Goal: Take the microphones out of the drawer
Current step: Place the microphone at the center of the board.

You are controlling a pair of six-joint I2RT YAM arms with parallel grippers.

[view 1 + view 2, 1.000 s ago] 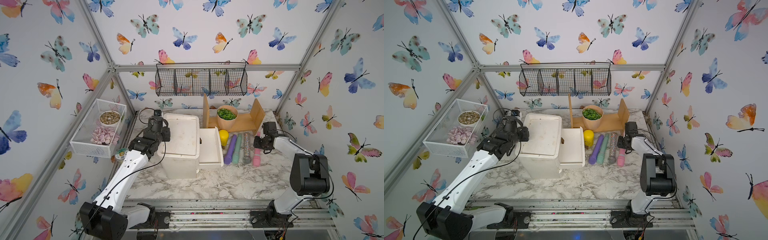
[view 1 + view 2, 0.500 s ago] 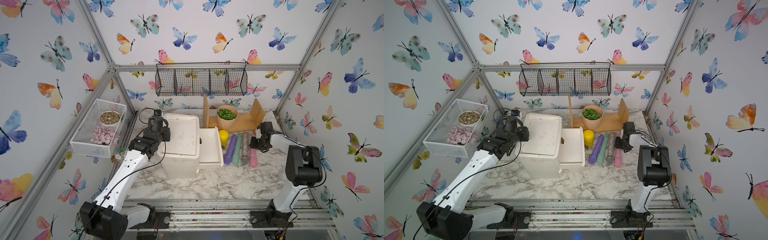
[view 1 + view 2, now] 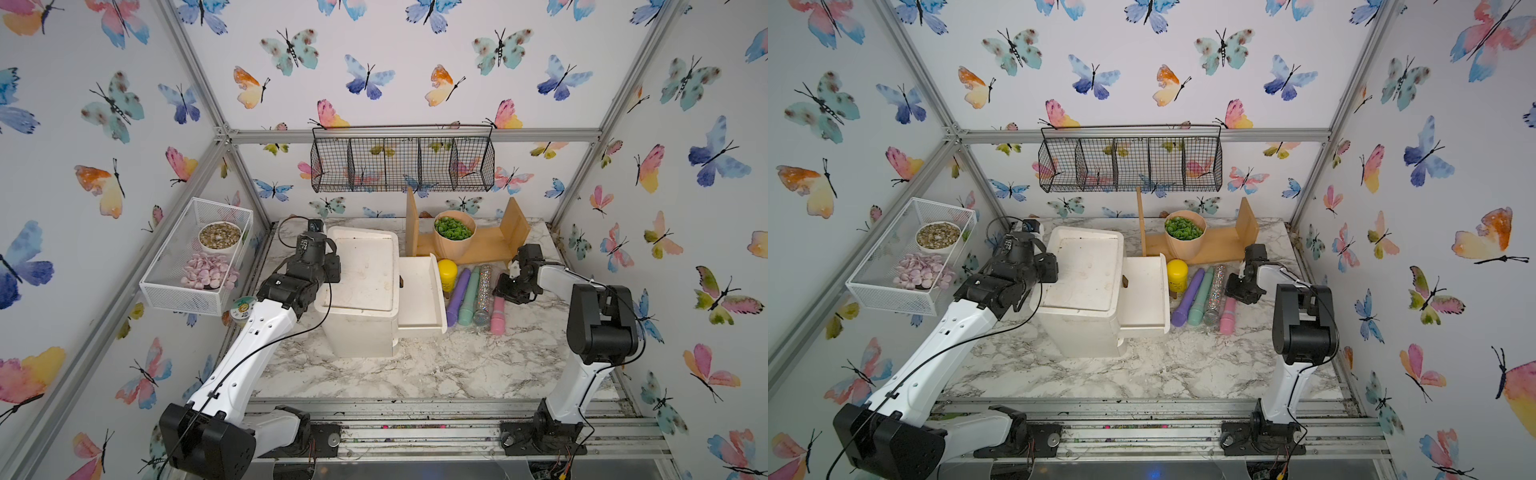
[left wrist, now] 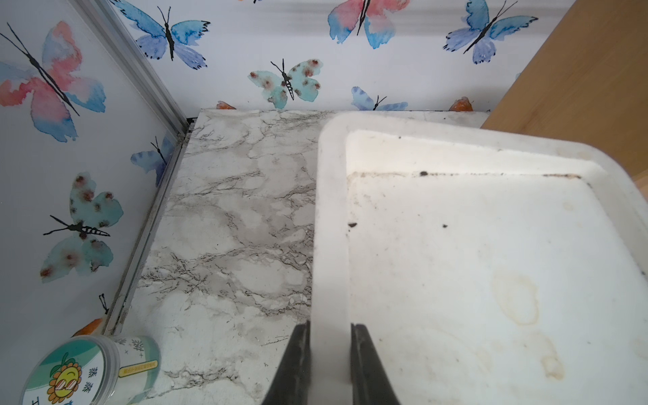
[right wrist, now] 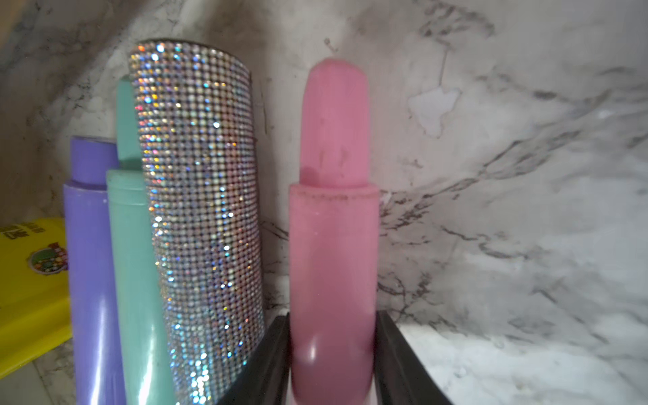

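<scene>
The white drawer (image 3: 419, 291) stands pulled out of the white cabinet (image 3: 361, 282), and its inside looks bare. Beside it on the marble lie a purple (image 3: 457, 297), a teal (image 3: 469, 297), a glittery (image 3: 483, 295) and a pink microphone (image 3: 497, 316) in a row. My right gripper (image 3: 505, 291) is at the pink microphone's far end. In the right wrist view the pink microphone (image 5: 333, 228) fills the right gripper (image 5: 333, 315), with both fingers against its sides. My left gripper (image 4: 329, 324) is shut on the cabinet top's raised rim (image 4: 329, 210).
A yellow jar (image 3: 447, 274) lies between the drawer and the microphones. A wooden stand (image 3: 478, 245) with a pot of greens (image 3: 454, 232) is behind them. A wire basket (image 3: 403, 164) hangs on the back wall. A mesh tray (image 3: 195, 257) hangs left, a small jar (image 4: 87, 371) below it.
The right gripper and its elbow have shifted left. The pink microphone has moved with it, closer to the glittery one. The left arm has not moved.
</scene>
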